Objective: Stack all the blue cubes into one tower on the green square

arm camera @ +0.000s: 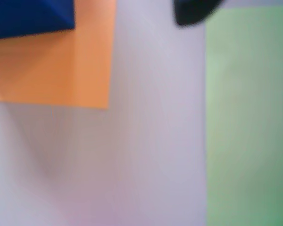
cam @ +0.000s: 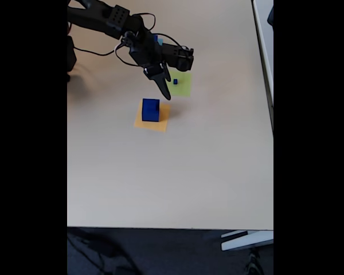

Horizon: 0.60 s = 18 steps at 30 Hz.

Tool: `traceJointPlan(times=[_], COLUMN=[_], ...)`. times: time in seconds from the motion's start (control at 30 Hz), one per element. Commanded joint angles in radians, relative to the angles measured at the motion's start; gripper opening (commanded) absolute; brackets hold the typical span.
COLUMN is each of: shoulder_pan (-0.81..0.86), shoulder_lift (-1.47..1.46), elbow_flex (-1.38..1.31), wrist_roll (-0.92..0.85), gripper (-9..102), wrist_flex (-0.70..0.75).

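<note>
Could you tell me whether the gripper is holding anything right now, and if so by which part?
Nothing appears to be held. In the fixed view the gripper hangs above the table, the large blue cube sits apart on the orange square, untouched.

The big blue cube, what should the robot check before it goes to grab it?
1. Big blue cube sits upright on the orange square: ok.
2. Green square is ready for a tower base: not ok, a small blue cube sits on it.
3. End effector is over the big cube: not ok, it hangs between the two squares.
4. End effector is open: ok, part open.
5. Table around the big cube is free: ok.
</note>
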Motion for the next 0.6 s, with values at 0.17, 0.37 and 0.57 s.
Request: traceJointPlan(times=[0.17, 0.37, 0.57], shoulder_pan=[0.044, 0.081, 0.11], shoulder_lift=[0.101, 0.109, 0.117], elbow_flex=[0.008, -0.002, -0.002], wrist_roll=[-0.046, -0.083, -0.109], gripper=[36, 35, 33], wrist_flex=[-0.012, 0.012, 0.048])
